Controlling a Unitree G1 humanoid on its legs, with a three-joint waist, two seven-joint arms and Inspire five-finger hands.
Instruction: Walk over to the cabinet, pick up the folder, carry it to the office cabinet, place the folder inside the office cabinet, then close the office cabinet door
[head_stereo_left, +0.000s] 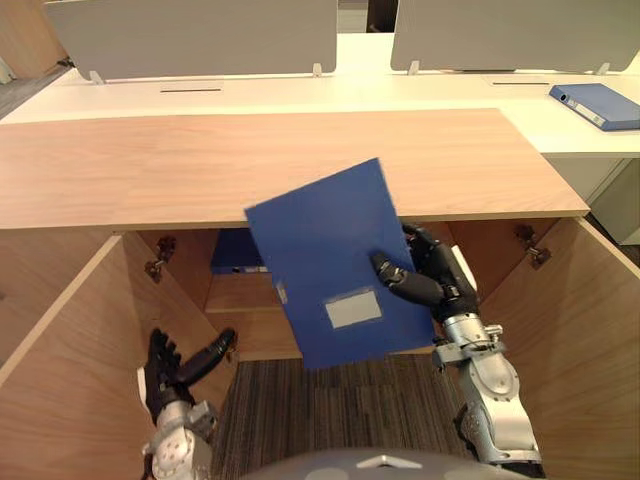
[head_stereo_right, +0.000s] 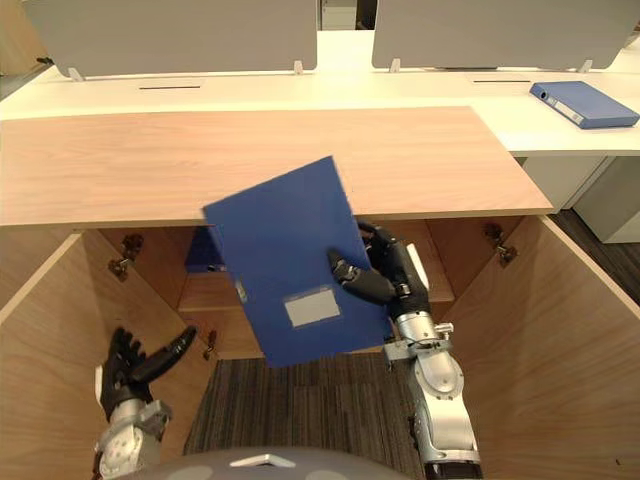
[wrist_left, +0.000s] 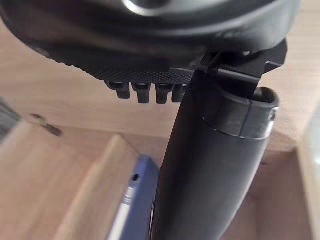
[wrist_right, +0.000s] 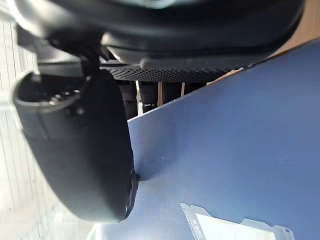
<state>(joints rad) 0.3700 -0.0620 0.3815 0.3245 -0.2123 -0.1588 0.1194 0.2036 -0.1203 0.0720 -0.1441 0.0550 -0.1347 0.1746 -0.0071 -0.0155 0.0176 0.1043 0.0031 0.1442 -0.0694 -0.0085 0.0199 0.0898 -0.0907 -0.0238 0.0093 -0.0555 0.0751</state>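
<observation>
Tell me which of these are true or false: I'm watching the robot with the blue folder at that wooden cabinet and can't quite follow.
1. The right hand grips the blue folder. True.
2. A second blue folder sits inside the cabinet. True.
3. The cabinet is closed. False: both doors stand open.
4. The left hand holds something. False: it is open, holding nothing.
5. The white desk behind the cabinet has nothing on it. False: a blue binder lies on it.
</observation>
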